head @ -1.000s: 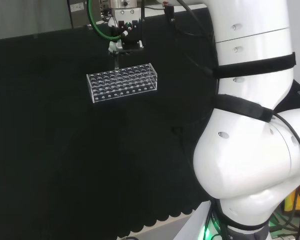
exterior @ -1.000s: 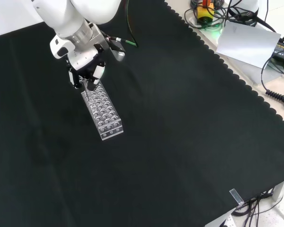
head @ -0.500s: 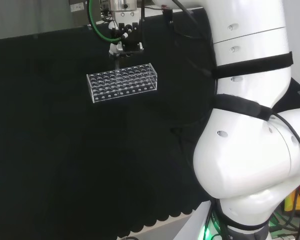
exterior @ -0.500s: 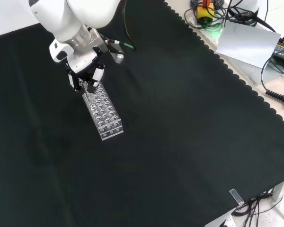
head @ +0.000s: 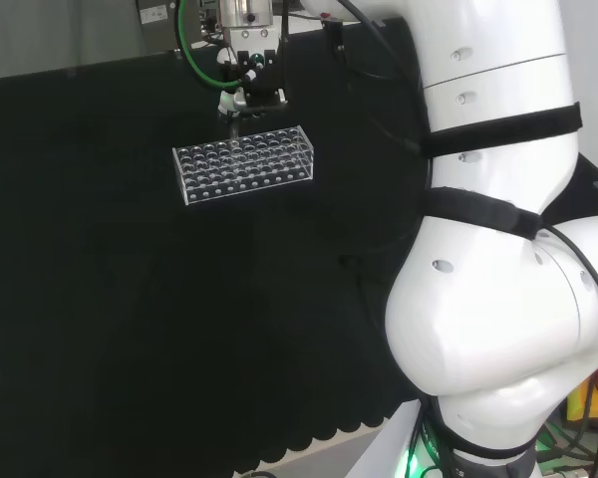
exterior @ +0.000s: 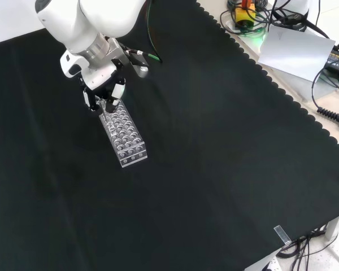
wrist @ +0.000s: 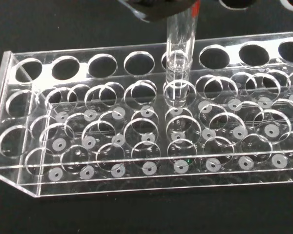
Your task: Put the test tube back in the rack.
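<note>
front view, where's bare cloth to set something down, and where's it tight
Free: the wide black cloth to the right of the clear rack, out to its scalloped edge, and the stretch below the rack. Tight: the rack's upper end, where the hand holds the test tube over the holes.

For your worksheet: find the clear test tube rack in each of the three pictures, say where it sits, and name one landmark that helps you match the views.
Head view: the rack lies upper left of centre on the black cloth, long side across, just below the hand.
Front view: the rack lies left of centre, running down and to the right from the hand.
Wrist view: the rack spans the picture, close up.
Shared landmark: the test tube above the rack's holes.
</note>
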{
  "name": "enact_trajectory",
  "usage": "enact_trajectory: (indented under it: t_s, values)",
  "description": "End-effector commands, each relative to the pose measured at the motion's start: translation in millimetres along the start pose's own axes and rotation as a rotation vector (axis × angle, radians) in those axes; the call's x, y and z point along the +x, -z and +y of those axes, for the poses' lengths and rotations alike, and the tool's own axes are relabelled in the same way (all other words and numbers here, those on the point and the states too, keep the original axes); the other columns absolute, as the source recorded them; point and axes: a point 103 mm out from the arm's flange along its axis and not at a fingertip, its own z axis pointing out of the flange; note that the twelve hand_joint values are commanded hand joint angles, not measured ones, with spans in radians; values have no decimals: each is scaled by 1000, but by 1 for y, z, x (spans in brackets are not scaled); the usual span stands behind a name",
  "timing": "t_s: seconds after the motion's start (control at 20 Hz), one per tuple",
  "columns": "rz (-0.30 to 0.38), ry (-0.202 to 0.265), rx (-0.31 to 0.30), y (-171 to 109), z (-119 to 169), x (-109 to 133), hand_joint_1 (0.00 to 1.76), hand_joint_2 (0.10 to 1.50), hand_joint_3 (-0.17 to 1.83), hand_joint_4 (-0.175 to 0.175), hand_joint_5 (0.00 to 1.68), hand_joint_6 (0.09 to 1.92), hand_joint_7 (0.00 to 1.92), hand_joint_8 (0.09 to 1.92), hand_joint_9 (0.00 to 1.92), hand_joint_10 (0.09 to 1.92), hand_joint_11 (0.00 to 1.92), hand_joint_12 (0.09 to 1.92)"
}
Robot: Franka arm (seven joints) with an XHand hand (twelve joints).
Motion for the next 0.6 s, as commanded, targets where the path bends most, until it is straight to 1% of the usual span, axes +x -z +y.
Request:
enact_trajectory:
  t_s: [0.05, 0.35, 0.45, 0.55, 0.6]
  values:
    - [9, 6, 20, -16, 1, 3, 1232, 1044, -175, -175, 1395, 302, 1742, 415, 1677, 535, 1222, 865]
    - [3, 7, 25, -19, 1, 5, 1232, 1044, -175, -175, 1395, 301, 1741, 416, 1677, 536, 1222, 865]
    - [16, 5, 27, -19, 0, 5, 1232, 1044, -175, -175, 1395, 301, 1741, 417, 1677, 537, 1222, 865]
    - [51, 1, 70, -21, 1, 3, 1231, 1045, -175, -175, 1392, 307, 1729, 422, 1668, 544, 1212, 887]
    - [67, 4, 92, -22, 2, 1, 1262, 1044, -175, -175, 1385, 309, 1611, 399, 1640, 557, 1188, 939]
